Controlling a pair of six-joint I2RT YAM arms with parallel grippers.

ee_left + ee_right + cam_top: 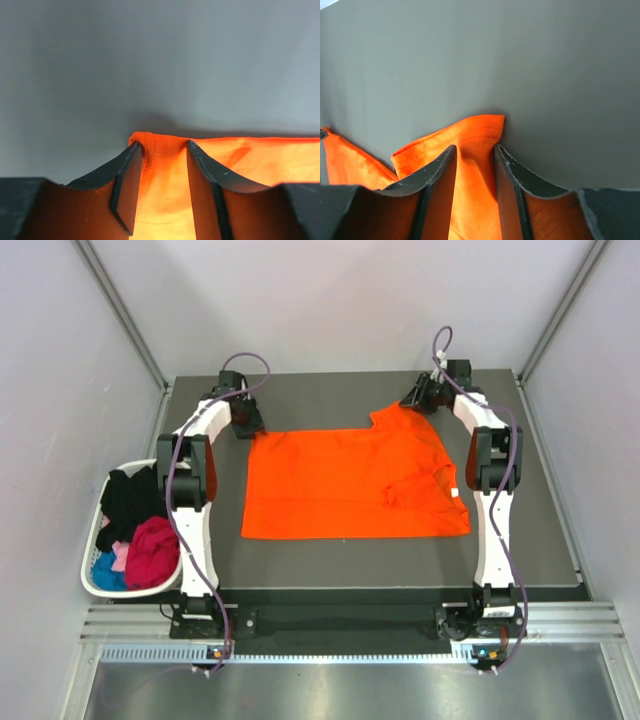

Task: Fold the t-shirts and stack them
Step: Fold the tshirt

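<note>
orange t-shirt [340, 490] lies spread flat mid-table, its near side already folded in. left gripper [165, 150] and right gripper [475, 150] straddle its far corners; whether they pinch, i cannot tell. other t-shirts [140, 540] wait in the left basket [93, 585], nothing stacked.

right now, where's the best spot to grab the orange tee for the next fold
I'd pinch the orange tee at its two far corners, the hem corner at far left and the sleeve tip at far right, coming down from above. It lies flat, so only its edges can be caught and lifted.
</note>
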